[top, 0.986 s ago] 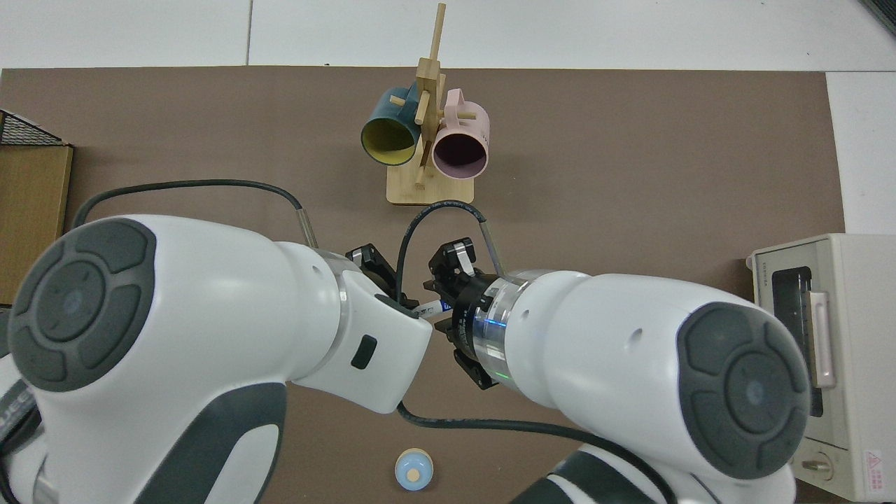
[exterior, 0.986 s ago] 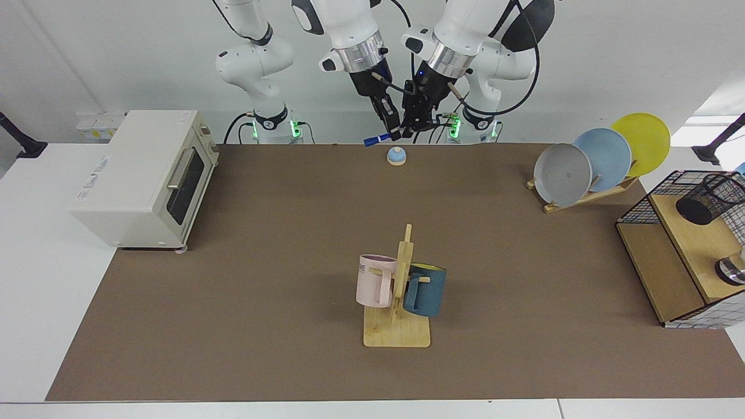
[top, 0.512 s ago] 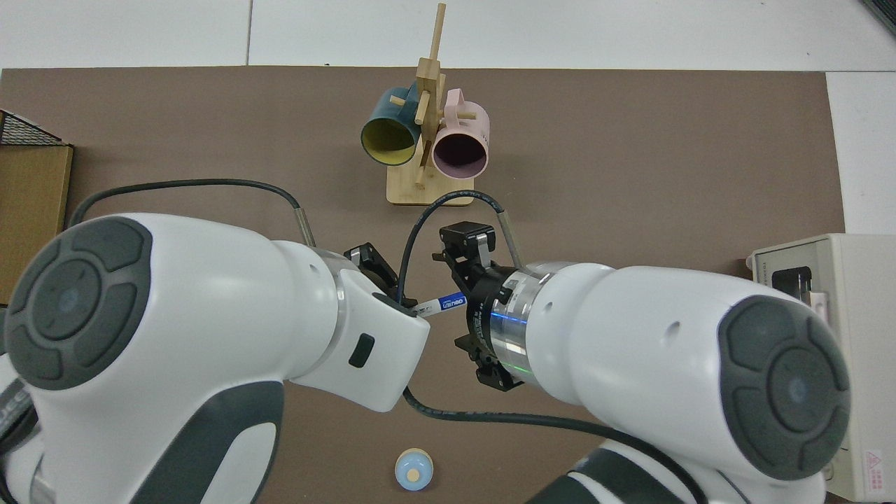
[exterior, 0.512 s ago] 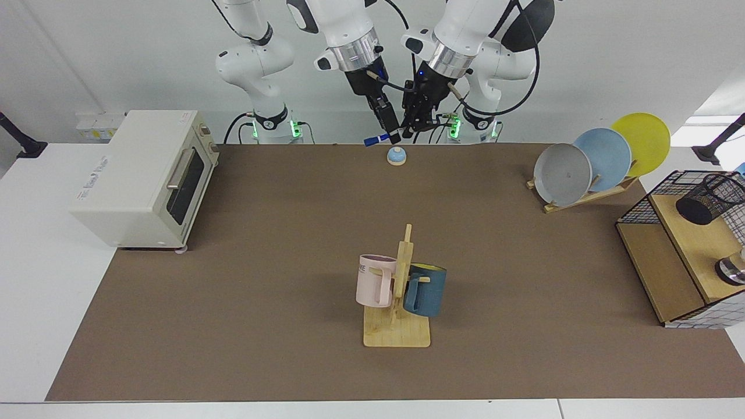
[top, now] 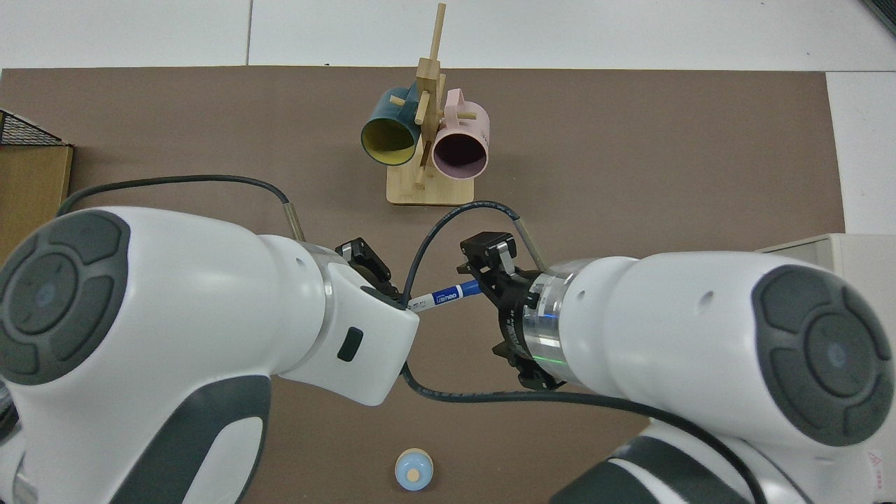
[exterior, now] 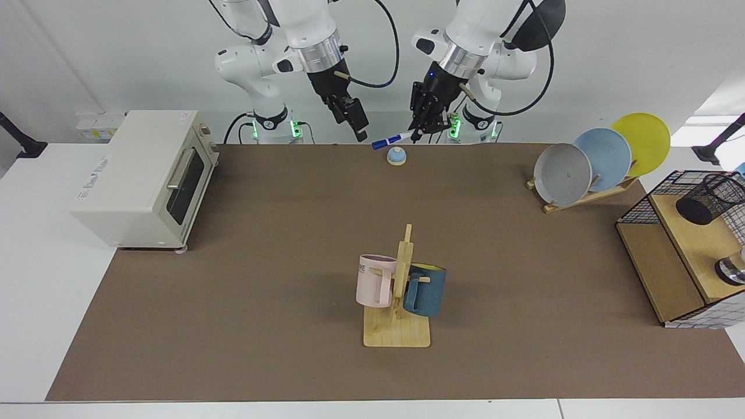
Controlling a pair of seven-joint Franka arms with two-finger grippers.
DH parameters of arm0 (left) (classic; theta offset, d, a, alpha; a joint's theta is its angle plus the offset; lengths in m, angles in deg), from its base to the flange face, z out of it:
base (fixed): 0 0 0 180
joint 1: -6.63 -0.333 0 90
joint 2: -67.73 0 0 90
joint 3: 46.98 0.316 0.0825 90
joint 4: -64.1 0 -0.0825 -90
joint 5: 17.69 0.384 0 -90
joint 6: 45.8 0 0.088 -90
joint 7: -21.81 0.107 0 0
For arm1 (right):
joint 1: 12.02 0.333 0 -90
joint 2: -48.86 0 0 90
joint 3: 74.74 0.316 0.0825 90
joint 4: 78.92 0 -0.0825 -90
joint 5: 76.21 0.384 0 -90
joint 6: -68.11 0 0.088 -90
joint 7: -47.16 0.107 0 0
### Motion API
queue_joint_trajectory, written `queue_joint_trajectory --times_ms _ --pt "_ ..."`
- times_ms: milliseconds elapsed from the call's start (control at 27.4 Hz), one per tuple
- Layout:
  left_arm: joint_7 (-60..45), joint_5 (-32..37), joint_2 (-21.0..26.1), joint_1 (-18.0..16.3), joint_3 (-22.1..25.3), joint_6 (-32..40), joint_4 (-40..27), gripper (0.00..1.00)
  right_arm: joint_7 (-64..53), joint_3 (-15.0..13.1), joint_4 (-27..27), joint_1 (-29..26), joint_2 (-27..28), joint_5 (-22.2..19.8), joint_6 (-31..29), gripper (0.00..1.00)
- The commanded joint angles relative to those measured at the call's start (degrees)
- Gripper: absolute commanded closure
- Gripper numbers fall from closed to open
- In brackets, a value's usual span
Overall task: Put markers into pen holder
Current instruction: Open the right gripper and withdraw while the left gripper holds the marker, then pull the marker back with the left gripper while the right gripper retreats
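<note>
A marker (exterior: 393,139) with a white barrel and a blue cap hangs slanted high over the table. My left gripper (exterior: 420,131) is shut on its white end. In the top view the marker (top: 444,296) sticks out from under the left arm, blue end toward the right arm. My right gripper (exterior: 361,131) hangs a short way off to the side, open and holding nothing. The pen holder (exterior: 707,199), a black mesh cup, sits tilted on the wooden shelf of the wire basket (exterior: 643,206) at the table's end, far from both grippers.
A small blue bell (exterior: 396,156) sits on the table some way from the marker. A wooden mug rack (exterior: 398,326) with a pink and a blue mug stands mid-table. A toaster oven (exterior: 145,174) is at one end, a plate rack (exterior: 588,195) with three plates near the basket.
Both grippers were together at the marker. The right gripper has let go and drawn back and up, away from it. The left gripper keeps the marker and has shifted slightly toward its own side.
</note>
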Motion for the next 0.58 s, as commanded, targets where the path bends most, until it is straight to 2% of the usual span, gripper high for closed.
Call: queue_joint_trajectory --times_ms 0,219,548 --pt "0.7 0.9 -1.1 -1.8 -0.1 0.5 0.0 1.00 -10.6 0.4 -1.2 -2.2 -2.1 -1.0 4.0 0.00" --pt "0.3 3.2 -1.3 -2.1 -0.1 0.9 0.0 1.00 -20.8 0.4 -2.7 -2.8 -3.1 -4.3 6.2 0.00" --pt "-1.3 5.7 -1.7 -3.6 0.8 2.5 0.2 1.00 -41.4 0.4 -6.5 -7.2 -5.3 -9.0 6.8 0.00"
